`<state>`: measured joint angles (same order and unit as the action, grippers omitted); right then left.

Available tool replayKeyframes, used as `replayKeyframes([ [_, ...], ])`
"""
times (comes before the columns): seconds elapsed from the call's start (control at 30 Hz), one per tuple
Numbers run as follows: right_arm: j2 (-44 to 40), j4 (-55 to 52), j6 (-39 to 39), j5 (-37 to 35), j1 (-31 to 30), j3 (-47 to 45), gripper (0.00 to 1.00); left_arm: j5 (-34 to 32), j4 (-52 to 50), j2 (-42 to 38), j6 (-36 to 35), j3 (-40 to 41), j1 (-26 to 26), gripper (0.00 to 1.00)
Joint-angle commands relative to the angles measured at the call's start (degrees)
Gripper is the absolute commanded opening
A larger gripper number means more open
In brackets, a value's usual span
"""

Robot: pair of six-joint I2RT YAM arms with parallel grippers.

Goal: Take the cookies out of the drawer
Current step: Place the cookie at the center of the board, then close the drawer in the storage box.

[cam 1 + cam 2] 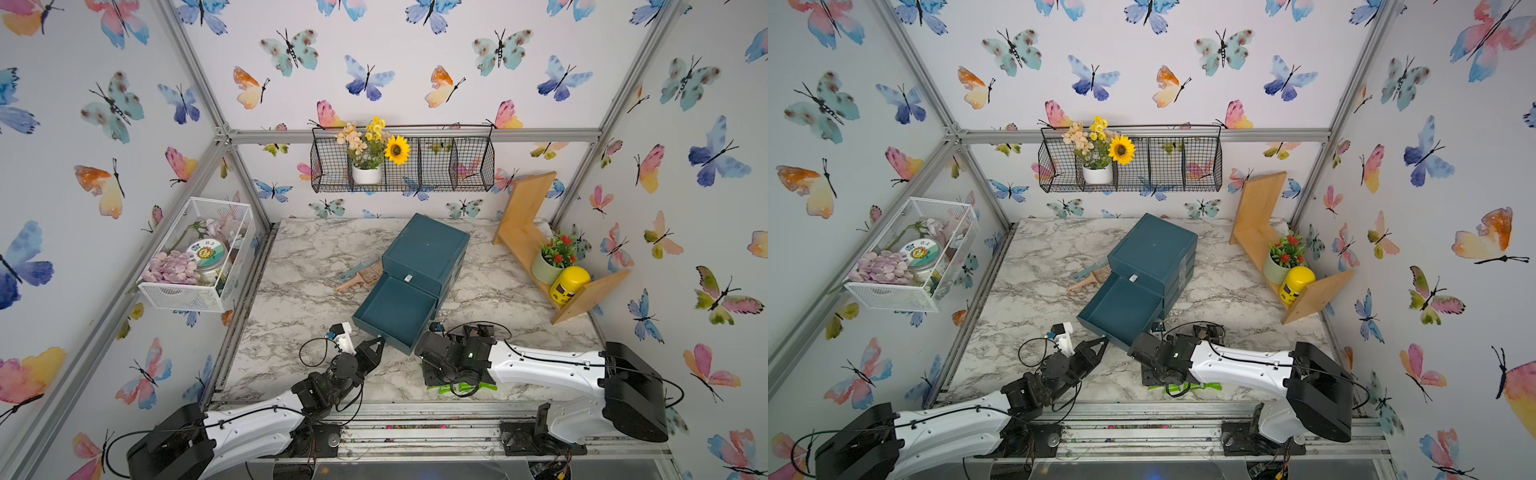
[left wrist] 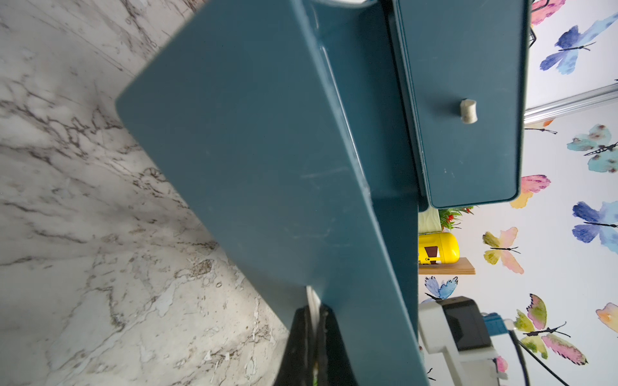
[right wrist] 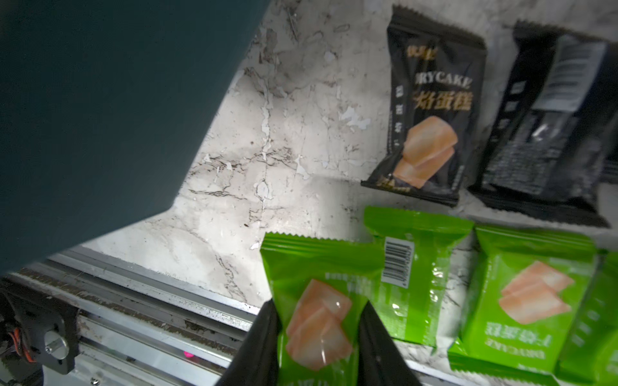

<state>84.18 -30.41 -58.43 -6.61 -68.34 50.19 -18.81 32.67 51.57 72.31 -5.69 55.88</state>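
Top views both show the teal cabinet (image 1: 424,245) on the marble table (image 1: 299,299), its middle drawer (image 1: 397,309) pulled out and, as far as I can see, bare inside. The left gripper (image 1: 379,344) sits at the drawer front. Some green cookies (image 1: 488,387) peek out from under the right arm (image 1: 540,365), near the table's front edge.

Left wrist view: the fingers (image 2: 331,334) are fully closed on a thin white piece at the drawer front, which I take for the drawer knob (image 2: 313,300). A steady hold there stops the drawer sliding.

Right wrist view: the right gripper (image 3: 317,307) is partly open, its jaws pressed on either side of a green packet (image 3: 317,267). Two black packets (image 3: 431,110) and more green packets (image 3: 531,300) lie flat on the marble beside it. The held packet hangs close to the metal rail (image 3: 150,300). I would carry it inward, lower it until it rests beside the others, and only then open the jaws. A straight lift afterwards avoids dragging its neighbours.
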Motion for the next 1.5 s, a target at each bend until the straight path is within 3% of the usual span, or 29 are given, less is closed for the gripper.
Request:
replayKeyframes([
  [0.0,2.5,3.1,-0.7,1.6,-0.2,-0.6,0.35,-0.6,0.6,0.4,-0.2,-1.2,-0.4,0.0],
  [0.23,8.0,0.9,0.2,-0.6,0.1,1.5,0.39,-0.6,0.6,0.1,-0.1,-1.1,-0.3,0.0],
  [0.4,8.0,0.7,0.8,-0.7,0.2,1.9,0.52,-1.0,0.4,-0.4,-0.1,-0.9,-0.3,0.0],
  [0.47,6.9,0.4,0.8,-0.9,0.1,1.8,0.58,-1.0,0.4,-0.6,-0.2,-0.9,-0.4,0.0],
  [0.67,-3.0,-2.3,1.8,-5.4,0.1,1.7,0.59,-1.1,0.0,-0.9,-0.6,-1.1,-0.4,0.0],
  [0.87,-16.4,1.2,12.5,-7.6,0.1,1.2,0.55,-1.0,0.2,-1.1,-1.0,-1.7,-0.4,0.0],
  [1.03,-20.9,5.4,24.2,-13.9,0.1,5.1,0.55,-0.3,1.0,-1.1,-3.5,-2.9,-0.3,0.0],
  [1.23,-14.2,13.1,37.9,-17.0,4.2,14.4,0.55,0.1,1.1,0.4,-4.9,-4.5,-0.4,0.0],
  [1.47,-5.4,16.6,41.4,-14.4,15.7,24.5,0.52,0.3,2.1,1.8,-4.7,-5.4,-0.4,0.0],
])
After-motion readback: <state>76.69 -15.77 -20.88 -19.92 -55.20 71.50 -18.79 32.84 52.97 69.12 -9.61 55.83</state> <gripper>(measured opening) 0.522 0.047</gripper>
